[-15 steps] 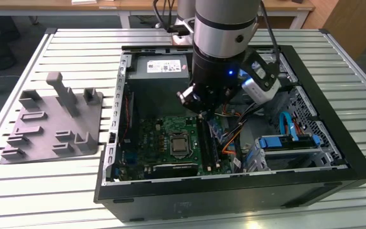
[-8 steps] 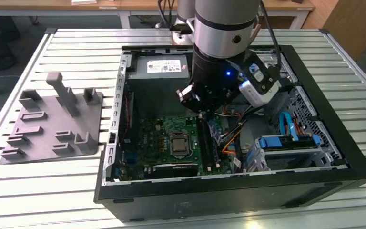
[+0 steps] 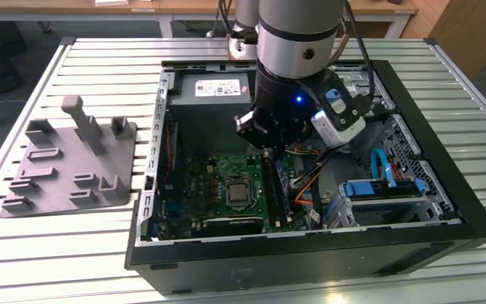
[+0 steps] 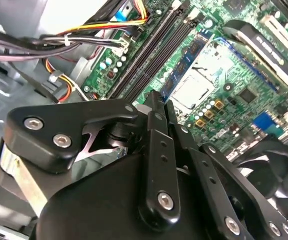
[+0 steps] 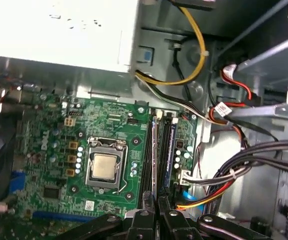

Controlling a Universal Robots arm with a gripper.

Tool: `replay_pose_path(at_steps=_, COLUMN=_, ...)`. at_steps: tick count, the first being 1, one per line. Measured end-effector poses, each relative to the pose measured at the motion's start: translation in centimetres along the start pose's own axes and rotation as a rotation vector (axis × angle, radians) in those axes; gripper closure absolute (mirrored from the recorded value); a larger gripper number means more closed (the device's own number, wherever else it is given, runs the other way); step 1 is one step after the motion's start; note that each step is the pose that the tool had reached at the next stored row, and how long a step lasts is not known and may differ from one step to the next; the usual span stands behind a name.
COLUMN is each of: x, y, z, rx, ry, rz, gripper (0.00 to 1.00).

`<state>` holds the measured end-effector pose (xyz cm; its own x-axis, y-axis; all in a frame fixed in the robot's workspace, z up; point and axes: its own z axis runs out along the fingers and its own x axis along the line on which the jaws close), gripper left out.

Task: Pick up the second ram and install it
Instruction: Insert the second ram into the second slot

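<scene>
The second ram is a thin dark stick standing on edge in a long motherboard slot beside the CPU socket. In the second wrist view the second ram shows a blue label, and in the first wrist view the second ram runs straight towards my fingers. My gripper is low inside the open computer case, over the stick's end nearest the power supply. In both wrist views the gripper has its fingers together, shut, with the tips at that end. Whether they touch the stick is hidden.
A grey moulded block with posts sits on the slatted table at the exterior view's left. Inside the case are the power supply, bundled cables, a blue drive cage and a fan. Case walls surround the motherboard.
</scene>
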<state>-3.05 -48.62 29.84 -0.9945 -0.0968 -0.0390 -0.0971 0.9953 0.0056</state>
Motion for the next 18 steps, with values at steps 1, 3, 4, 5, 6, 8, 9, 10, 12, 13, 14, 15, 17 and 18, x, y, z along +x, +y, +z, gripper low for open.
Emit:
replay_pose_path(at_steps=1, x=0.00, y=0.00, z=0.03, rx=0.0007, ry=-0.0001, rz=0.018, gripper=0.86)
replay_pose_path(at_steps=3, x=0.01, y=0.00, z=0.09, rx=0.0021, ry=-0.0003, rz=0.054, gripper=0.86)
replay_pose_path(at_steps=4, x=0.01, y=0.00, z=0.12, rx=0.0026, ry=-0.0003, rz=0.070, gripper=0.86)
replay_pose_path(at_steps=5, x=0.01, y=-0.01, z=0.14, rx=0.0024, ry=-0.0004, rz=0.084, gripper=0.86)
replay_pose_path(at_steps=6, x=0.02, y=-0.01, z=0.14, rx=0.0006, ry=-0.0006, rz=0.094, gripper=0.86)
replay_pose_path(at_steps=8, x=0.04, y=0.00, z=0.15, rx=-0.0072, ry=-0.0011, rz=0.104, gripper=0.86)
replay_pose_path(at_steps=9, x=0.04, y=0.00, z=0.16, rx=-0.0137, ry=-0.0014, rz=0.108, gripper=0.86)
replay_pose_path(at_steps=10, x=0.04, y=0.00, z=0.15, rx=-0.0215, ry=-0.0019, rz=0.112, gripper=0.86)
replay_pose_path(at_steps=12, x=0.04, y=0.00, z=0.16, rx=-0.0306, ry=-0.0024, rz=0.120, gripper=0.86)
replay_pose_path(at_steps=13, x=0.04, y=0.00, z=0.19, rx=-0.0325, ry=-0.0027, rz=0.125, gripper=0.86)
replay_pose_path(at_steps=14, x=0.04, y=0.01, z=0.21, rx=-0.0328, ry=-0.0028, rz=0.132, gripper=0.86)
replay_pose_path(at_steps=15, x=0.03, y=0.00, z=0.22, rx=-0.0325, ry=-0.0029, rz=0.138, gripper=0.86)
replay_pose_path(at_steps=17, x=0.04, y=0.00, z=0.22, rx=-0.0324, ry=-0.0030, rz=0.141, gripper=0.86)
replay_pose_path(at_steps=18, x=0.04, y=0.00, z=0.22, rx=-0.0324, ry=-0.0030, rz=0.141, gripper=0.86)
